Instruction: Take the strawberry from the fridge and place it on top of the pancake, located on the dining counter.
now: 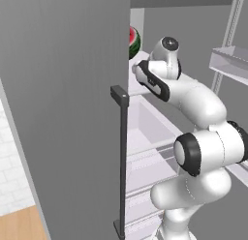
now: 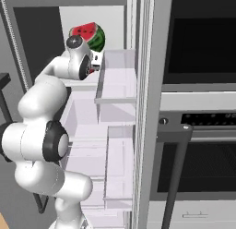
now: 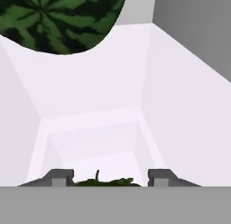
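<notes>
My arm reaches into the open fridge [image 1: 63,113] at its upper white shelf. In the hand view my gripper [image 3: 110,175] stands open just over the shelf floor. The strawberry [image 3: 106,180] lies between its fingertips [image 3: 58,176], and only its green leafy top shows. A small gap is left on the right side. In the right base view the hand [image 2: 94,62] sits under the cut watermelon [image 2: 90,34]. In the left base view the fingers are hidden behind the fridge door edge. The pancake and the dining counter are out of view.
The large watermelon [image 3: 63,20] stands close behind the gripper on the same shelf. Door bins [image 2: 117,80] hang just to the right of the hand, and another bin [image 1: 230,62] is on the same door. A black wall oven [image 2: 203,131] stands right of the fridge.
</notes>
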Available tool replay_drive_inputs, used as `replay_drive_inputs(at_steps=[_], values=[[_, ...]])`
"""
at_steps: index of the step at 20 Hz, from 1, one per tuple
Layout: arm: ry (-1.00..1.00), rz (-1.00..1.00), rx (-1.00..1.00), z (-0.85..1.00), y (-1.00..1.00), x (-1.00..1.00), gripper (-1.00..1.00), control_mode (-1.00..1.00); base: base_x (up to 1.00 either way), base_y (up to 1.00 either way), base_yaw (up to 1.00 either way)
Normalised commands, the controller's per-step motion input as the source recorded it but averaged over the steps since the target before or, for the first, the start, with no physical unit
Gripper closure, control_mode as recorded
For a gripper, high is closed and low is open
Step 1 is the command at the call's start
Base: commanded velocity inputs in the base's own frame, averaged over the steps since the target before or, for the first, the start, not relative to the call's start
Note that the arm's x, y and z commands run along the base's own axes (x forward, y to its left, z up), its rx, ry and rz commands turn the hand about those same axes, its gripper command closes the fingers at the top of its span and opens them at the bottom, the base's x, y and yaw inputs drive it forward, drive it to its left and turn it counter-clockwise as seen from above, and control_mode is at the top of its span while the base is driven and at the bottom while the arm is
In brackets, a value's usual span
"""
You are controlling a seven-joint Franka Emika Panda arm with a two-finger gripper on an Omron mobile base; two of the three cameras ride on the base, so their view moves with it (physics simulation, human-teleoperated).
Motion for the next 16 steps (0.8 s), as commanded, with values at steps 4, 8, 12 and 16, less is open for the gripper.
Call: replay_drive_inputs(at_steps=[4, 8, 12, 16], values=[[-0.05, 0.01, 0.0, -0.05, 0.1, -0.06, 1.0, -1.0, 0.0, 0.0, 0.0], [-0.1, 0.0, 0.0, 0.16, 0.24, -0.89, 1.0, -1.0, 0.0, 0.0, 0.0], [-0.06, 0.0, 0.0, 0.25, 0.3, -1.0, 1.0, -1.0, 0.0, 0.0, 0.0], [-0.03, 0.0, 0.0, 0.2, 0.08, -1.0, 1.0, -1.0, 0.0, 0.0, 0.0]])
